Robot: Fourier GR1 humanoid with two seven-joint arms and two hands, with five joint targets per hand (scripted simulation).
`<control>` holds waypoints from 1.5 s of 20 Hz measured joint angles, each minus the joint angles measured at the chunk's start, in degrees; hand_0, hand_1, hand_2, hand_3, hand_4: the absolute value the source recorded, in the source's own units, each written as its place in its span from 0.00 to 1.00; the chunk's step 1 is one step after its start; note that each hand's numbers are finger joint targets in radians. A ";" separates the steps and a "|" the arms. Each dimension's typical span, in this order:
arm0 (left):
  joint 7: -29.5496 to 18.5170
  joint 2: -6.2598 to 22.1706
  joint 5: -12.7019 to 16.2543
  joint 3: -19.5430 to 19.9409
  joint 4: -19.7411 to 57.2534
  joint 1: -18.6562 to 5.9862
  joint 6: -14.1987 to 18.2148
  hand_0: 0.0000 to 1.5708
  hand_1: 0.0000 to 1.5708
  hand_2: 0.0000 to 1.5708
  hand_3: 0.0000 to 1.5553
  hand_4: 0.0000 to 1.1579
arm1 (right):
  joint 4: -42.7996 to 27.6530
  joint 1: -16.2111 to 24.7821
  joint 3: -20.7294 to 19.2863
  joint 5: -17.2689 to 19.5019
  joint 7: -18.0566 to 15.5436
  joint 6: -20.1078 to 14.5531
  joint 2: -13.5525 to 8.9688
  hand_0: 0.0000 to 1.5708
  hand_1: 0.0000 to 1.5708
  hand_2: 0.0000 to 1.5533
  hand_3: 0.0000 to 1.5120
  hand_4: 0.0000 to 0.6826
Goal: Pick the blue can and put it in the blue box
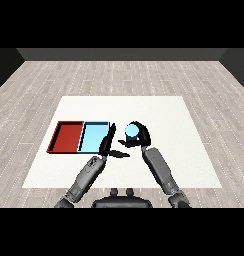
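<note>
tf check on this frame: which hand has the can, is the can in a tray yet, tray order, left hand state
1. The right hand is curled round the blue can. True.
2. The can sits inside the light blue tray. False: it is right of that tray, in the hand.
3. The red tray lies left of the light blue tray. True.
4. The left hand holds a second can. False: it holds nothing, fingers straight, at the light blue tray's right edge.
</note>
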 measured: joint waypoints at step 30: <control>-1.07 0.05 10.33 -7.78 9.68 -8.98 6.68 0.00 0.00 0.00 0.00 0.00 | 0.88 -3.06 6.50 -4.60 -0.83 -2.68 0.02 0.92 0.92 0.94 0.91 0.78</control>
